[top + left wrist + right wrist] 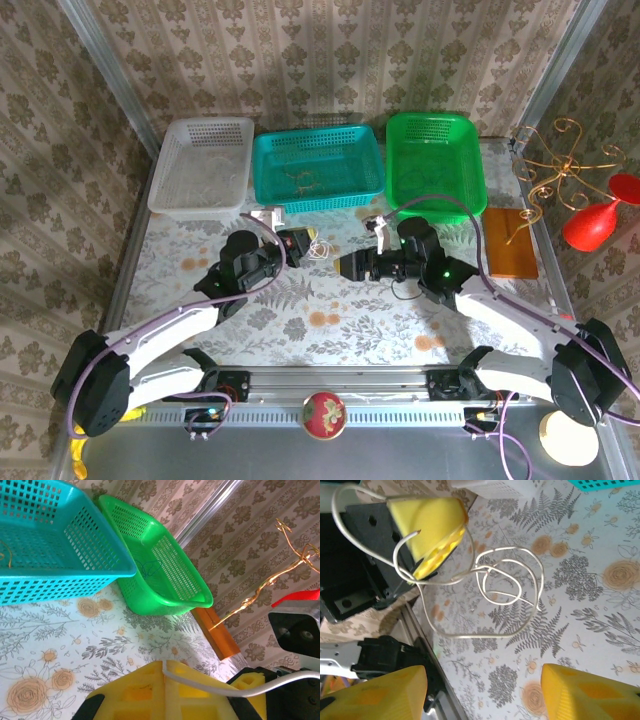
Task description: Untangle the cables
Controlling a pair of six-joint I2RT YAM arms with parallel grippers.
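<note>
Wire is what the whitish cable [542,585] looks like: thin, smooth-skinned and springy, keeping open rounded loops instead of slumping flat over the flower-printed tablecloth [600,555]. It must weigh next to nothing, so I'd expect the whole coil to come along when tugged, and to slip through smooth pads unless pinched hard. The left gripper [432,525] appears clamped on it near one end, a short cut tip poking out beside the yellow finger. The coil spreads over the cloth between the two arms, and I cannot tell whether it touches. The right gripper [482,675] points at it from the right with its blocky yellow fingers [590,692] spread wide, holding nothing. The best hold, to my eye, is the outer loop away from where the strands cross, since pulling at the crossing would likely tighten it. A thin orange cord [303,180] lies in the perforated teal basket [320,200], and a dark squiggle of cord [149,569] in the glossy green basket [175,565].
</note>
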